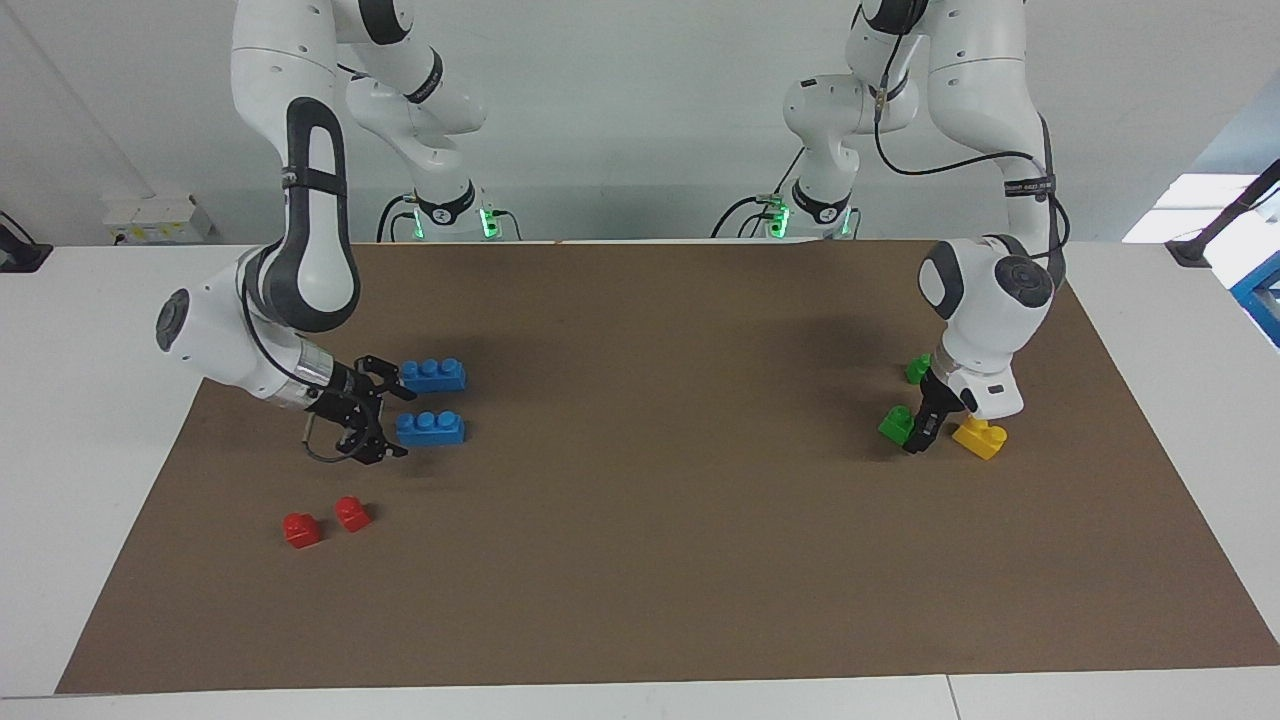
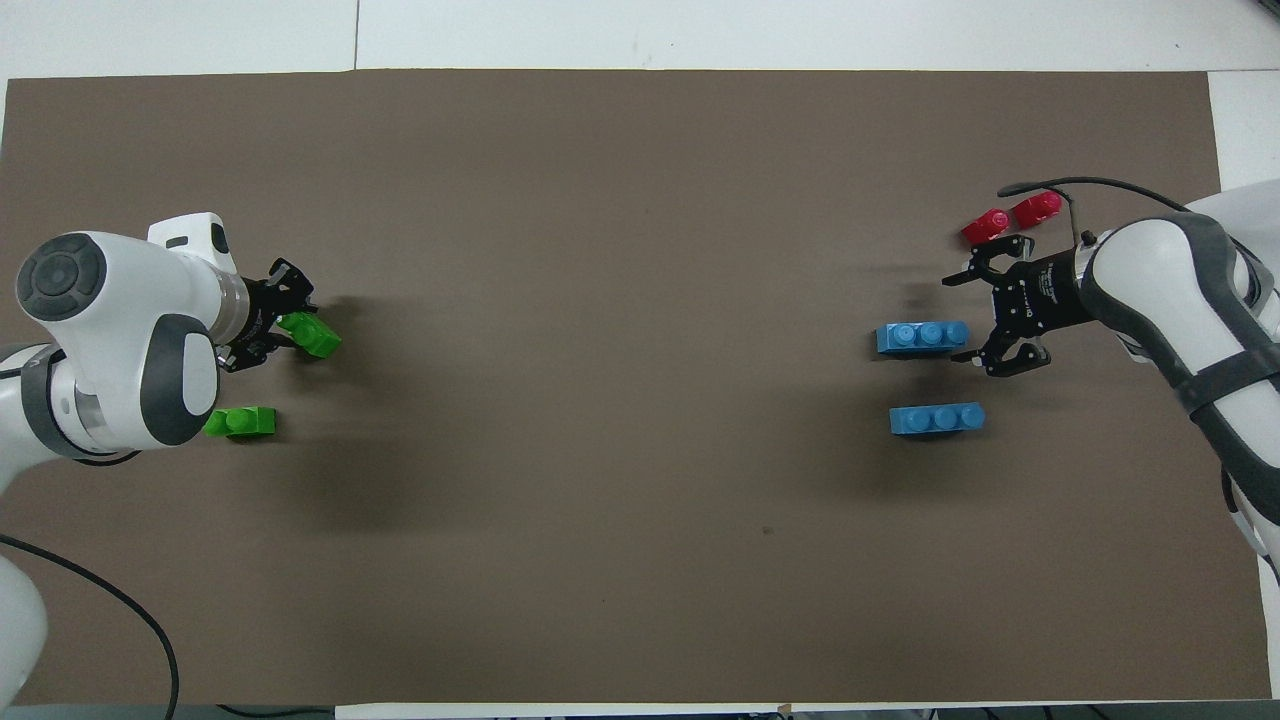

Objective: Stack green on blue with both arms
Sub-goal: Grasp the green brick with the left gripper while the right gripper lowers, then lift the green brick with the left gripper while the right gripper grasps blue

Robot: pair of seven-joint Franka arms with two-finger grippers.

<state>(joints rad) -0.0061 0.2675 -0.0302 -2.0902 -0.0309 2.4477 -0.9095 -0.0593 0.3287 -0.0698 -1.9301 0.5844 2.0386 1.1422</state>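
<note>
Yellow brick [image 1: 980,437] hidden under left arm [image 2: 110,340] in overhead view. Second green brick [image 1: 918,368] half covered by that arm in facing view. Both arms' bases cut off overhead. Left jaws' contact with green [image 2: 310,335] unclear.

Green brick [image 1: 897,424] upright on mat; blue three-stud brick [image 1: 431,427] flat, well apart.

Brown mat [image 1: 660,520] lies bare mid-table; red bricks [image 1: 325,522] sit apart from the blue bricks [image 1: 431,401].
</note>
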